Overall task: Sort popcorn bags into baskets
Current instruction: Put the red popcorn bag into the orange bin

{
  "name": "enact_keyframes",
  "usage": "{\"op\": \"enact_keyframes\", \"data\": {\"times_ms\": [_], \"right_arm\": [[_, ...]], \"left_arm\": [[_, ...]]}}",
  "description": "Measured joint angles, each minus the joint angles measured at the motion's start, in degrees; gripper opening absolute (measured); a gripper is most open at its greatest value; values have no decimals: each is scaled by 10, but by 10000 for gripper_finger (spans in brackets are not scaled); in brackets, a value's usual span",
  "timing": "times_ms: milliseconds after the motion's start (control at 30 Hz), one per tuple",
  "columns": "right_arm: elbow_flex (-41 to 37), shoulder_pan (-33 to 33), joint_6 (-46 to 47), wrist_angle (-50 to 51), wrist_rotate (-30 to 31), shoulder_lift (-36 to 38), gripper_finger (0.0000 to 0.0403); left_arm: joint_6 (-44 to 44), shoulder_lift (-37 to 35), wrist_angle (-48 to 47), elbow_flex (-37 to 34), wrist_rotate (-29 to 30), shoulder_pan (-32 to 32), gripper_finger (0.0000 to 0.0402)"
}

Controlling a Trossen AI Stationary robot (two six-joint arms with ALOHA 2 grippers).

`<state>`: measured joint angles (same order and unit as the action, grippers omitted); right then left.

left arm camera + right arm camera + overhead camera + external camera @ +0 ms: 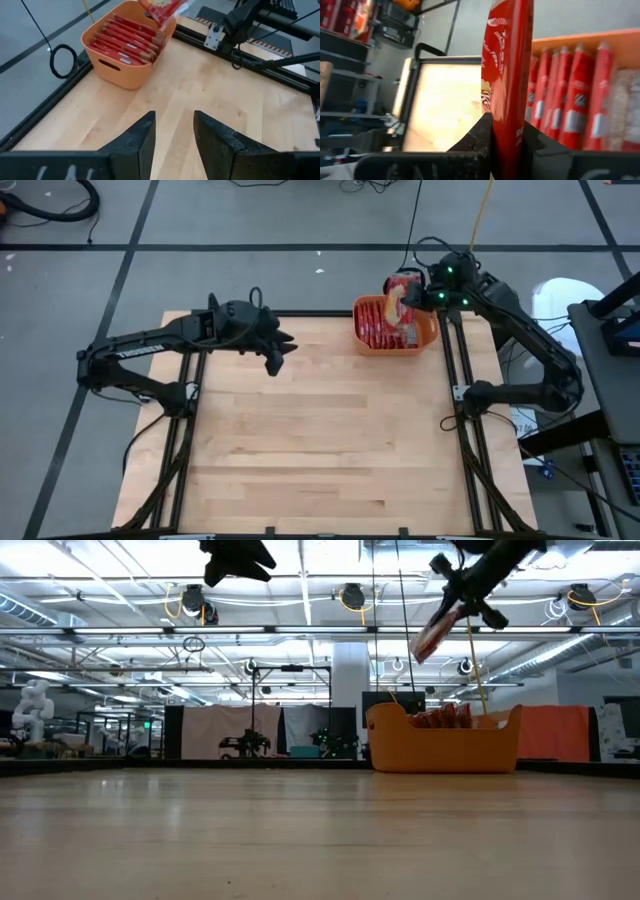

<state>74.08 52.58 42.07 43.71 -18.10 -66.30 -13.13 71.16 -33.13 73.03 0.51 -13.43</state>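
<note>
Above orange plastic tub (428, 338) at one o'clock: right gripper (415, 298) pinching flat red popcorn packet (402, 292); left gripper (276, 359) half-open, empty, at eleven.

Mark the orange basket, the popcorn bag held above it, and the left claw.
orange basket (122, 75): left wrist view, front wall.
held popcorn bag (507, 75): right wrist view, edge-on side.
left claw (275, 358): high view, between fingertips.

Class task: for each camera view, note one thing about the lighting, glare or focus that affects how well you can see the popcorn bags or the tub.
High view: even light, but the held bag is tiny. Low view: bright ceiling lights backlight both arms into silhouettes; the orange tub stays clear. Left wrist view: the tub's bags are sharp, its own fingers dark. Right wrist view: the gripped bag is close and blurred, and the table glares white.
</note>
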Motion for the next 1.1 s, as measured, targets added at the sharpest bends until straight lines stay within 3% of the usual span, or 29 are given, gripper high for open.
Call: {"op": "enact_keyframes", "data": {"times_ms": [333, 600, 767, 1100], "right_arm": [[0, 92, -108, 26, -31, -43, 29], [0, 168, -194, 42, 6, -49, 29], [-8, 178, -239, 55, 44, -53, 29], [-53, 171, -244, 44, 45, -107, 29]], "left_arm": [[21, 0, -2, 0, 21, 0, 136], [63, 0, -3, 0, 81, -1, 136], [102, 0, -2, 0, 100, -13, 136], [128, 0, -2, 0, 100, -44, 136]]}}
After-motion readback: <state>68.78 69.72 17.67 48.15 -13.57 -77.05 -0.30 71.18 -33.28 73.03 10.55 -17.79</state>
